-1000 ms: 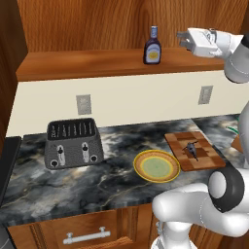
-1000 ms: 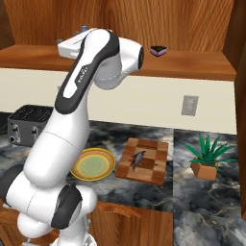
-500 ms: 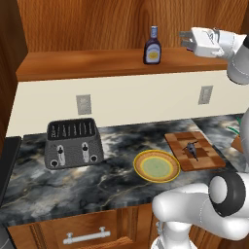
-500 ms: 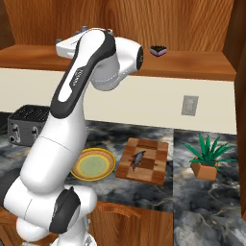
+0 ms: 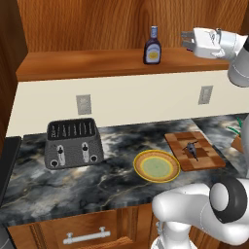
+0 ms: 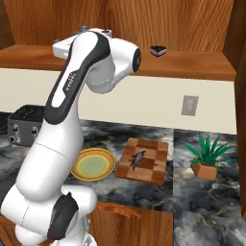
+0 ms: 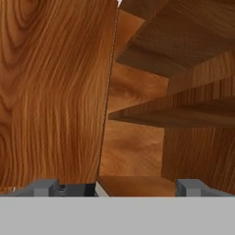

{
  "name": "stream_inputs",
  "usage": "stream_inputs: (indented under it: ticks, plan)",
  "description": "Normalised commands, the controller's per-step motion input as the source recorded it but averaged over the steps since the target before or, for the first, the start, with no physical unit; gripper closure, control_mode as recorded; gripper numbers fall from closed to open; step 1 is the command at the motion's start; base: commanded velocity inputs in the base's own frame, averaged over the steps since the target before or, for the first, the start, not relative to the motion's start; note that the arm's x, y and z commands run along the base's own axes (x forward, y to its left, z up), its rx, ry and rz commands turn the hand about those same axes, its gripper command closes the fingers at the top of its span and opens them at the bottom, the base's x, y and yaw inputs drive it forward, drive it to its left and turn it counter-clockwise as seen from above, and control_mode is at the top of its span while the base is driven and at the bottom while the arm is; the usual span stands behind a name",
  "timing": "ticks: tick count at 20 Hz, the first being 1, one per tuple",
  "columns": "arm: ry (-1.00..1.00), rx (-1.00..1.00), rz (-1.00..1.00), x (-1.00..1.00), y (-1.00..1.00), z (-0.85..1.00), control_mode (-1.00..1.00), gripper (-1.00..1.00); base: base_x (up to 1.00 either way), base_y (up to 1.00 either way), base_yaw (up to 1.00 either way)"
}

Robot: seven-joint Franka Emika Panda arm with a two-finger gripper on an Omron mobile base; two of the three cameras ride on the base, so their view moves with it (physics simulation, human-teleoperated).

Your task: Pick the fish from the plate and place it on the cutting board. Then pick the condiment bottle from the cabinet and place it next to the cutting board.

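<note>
We see the fish [image 5: 191,148] lying on the cutting board [image 5: 194,151], near its middle, on the right part of the dark marble table [image 5: 73,182]. The plate [image 5: 156,166] sits just to the left of the board, close to its corner, and it carries nothing. In the right base view the fish [image 6: 138,159] is also on the board [image 6: 144,160], with the plate [image 6: 92,165] on its left side.

The condiment bottle [image 5: 152,46] stands upright on the open shelf of the cabinet [image 5: 87,61], about in the middle of the shelf. The gripper [image 5: 185,40] is raised to the shelf height, to the right of the bottle and apart from it, pointing left toward it. In the hand view the two finger tips [image 7: 45,187] stand far from each other at the bottom, so the gripper is open and holds nothing; before it we see wood panels of the cabinet.

A toaster [image 5: 73,142] stands on the left of the table. A small potted plant [image 6: 207,156] is at the right of the board, and a small black-and-pink object [image 6: 158,50] rests on the shelf further right.
</note>
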Motion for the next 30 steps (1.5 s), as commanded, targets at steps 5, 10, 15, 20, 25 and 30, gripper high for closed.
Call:
stream_inputs:
  ticks: [5,10,15,20,25,30]
  plan:
    - [0.0,0.0,-0.04,0.02,0.01,-0.03,-1.0,-1.0,0.0,0.0,0.0]
    - [0.0,0.0,-0.03,0.15,0.0,-0.08,-1.0,-1.0,0.0,0.0,0.0]
    - [0.0,0.0,-0.02,0.2,0.0,-0.04,-1.0,-1.0,0.0,0.0,0.0]
    - [0.01,0.0,-0.03,0.25,0.0,0.0,-1.0,-1.0,0.0,0.0,0.0]
    - [0.05,0.02,-0.03,0.21,0.0,0.0,-1.0,-1.0,0.0,0.0,0.0]
    - [0.05,0.03,-0.03,0.14,0.0,0.0,-1.0,-1.0,0.0,0.0,0.0]
